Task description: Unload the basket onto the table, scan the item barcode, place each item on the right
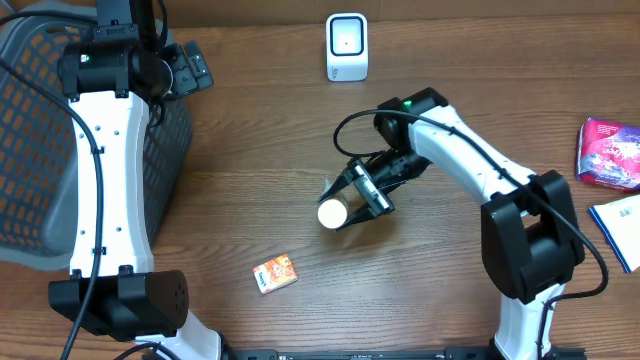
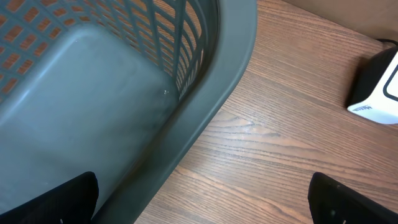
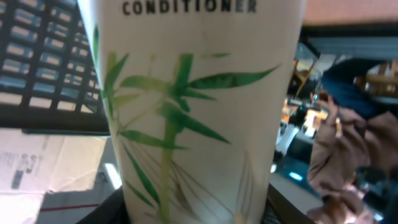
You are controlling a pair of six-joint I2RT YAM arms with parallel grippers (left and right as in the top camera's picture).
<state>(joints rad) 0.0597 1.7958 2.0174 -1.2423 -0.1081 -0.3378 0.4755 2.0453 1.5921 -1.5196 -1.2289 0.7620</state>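
Observation:
A cream conditioner bottle (image 3: 199, 118) printed with green bamboo leaves fills the right wrist view, and my right gripper (image 1: 355, 197) is shut on it. From overhead its round cream end (image 1: 332, 213) points at the camera, lifted above the middle of the table. No barcode shows on the bottle. The white barcode scanner (image 1: 347, 46) stands at the back centre; its corner (image 2: 376, 93) shows in the left wrist view. My left gripper (image 1: 190, 68) hovers open beside the basket, black fingertips (image 2: 68, 199) wide apart with nothing between them.
A dark grey mesh basket (image 1: 40, 130) takes up the table's left side; its rim (image 2: 211, 106) crosses the left wrist view. A small orange packet (image 1: 274, 273) lies near the front. A purple packet (image 1: 608, 152) and a blue-and-white box (image 1: 620, 228) lie at the right edge.

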